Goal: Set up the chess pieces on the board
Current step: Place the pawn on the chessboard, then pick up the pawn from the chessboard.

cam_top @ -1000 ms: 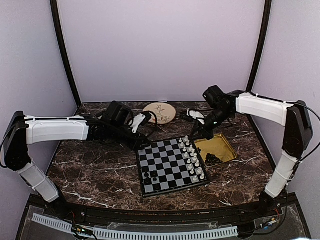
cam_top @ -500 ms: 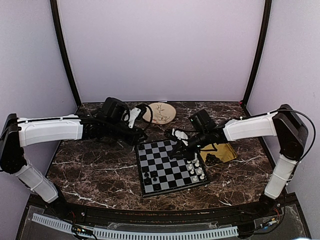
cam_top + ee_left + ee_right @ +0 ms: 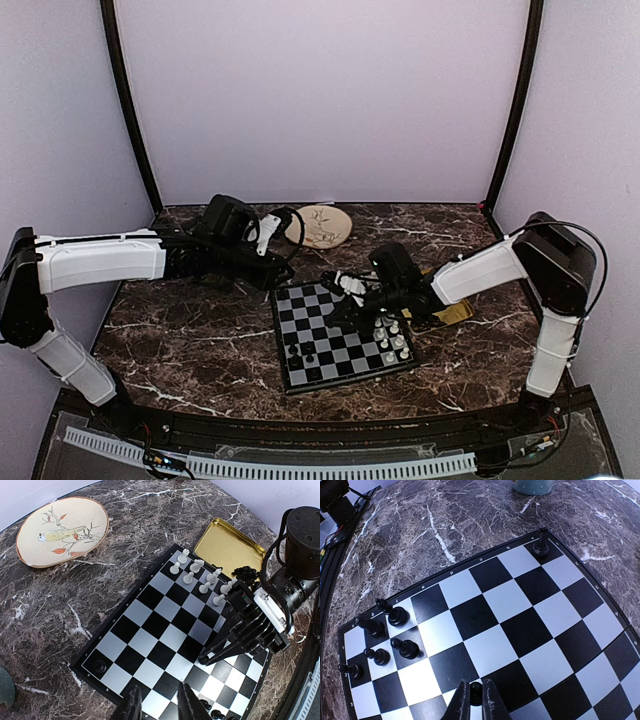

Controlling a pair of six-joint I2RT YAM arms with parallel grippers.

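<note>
Tiny white coordinate letters stand on the dark rim of the board (image 3: 517,630), along its upper-left edge in the right wrist view. Some look like c, d and e. Similar marks on the rim at the right of the frame are too small to read.

Dark brown marble-patterned worktop (image 3: 200,340), white veins, glossy, fills lower scene. Pale lilac back wall panel (image 3: 320,100), plain, matte. Matching lilac side panels left (image 3: 50,120) and right (image 3: 590,110). Two black curved corner poles (image 3: 130,110) rise from worktop's far corners. White slotted strip (image 3: 270,465) along near black edge. Light soft, even.
</note>
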